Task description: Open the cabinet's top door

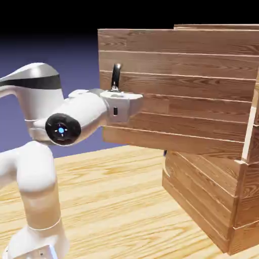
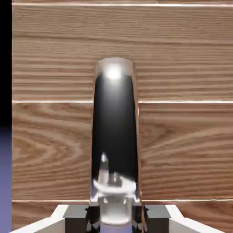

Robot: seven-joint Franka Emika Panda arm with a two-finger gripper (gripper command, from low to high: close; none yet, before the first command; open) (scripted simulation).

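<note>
In the exterior view, the gripper (image 1: pixel 132 109) has its jaws closed on the dark handle (image 1: pixel 116 76) near the left edge of the top door (image 1: pixel 187 86), which stands swung out from the cabinet (image 1: pixel 207 195) at right, above bare tabletop (image 1: pixel 111 187).

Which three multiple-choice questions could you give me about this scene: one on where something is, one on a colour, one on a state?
1. Where is the lower plank panel?
A) above the top door
B) below the top door
C) left of the robot arm

2. What colour is the broad face of the door's handle?
A) black
B) red
C) yellow

3. How does the top door stand?
A) flush with the cabinet
B) swung out from the cabinet

Key:
1 B: the lower panel sits beneath the top door.
2 A: the handle shows a black face with a pale edge.
3 B: the door juts out toward the exterior view's left, well past the cabinet below, with the gripper closed on its handle.
</note>
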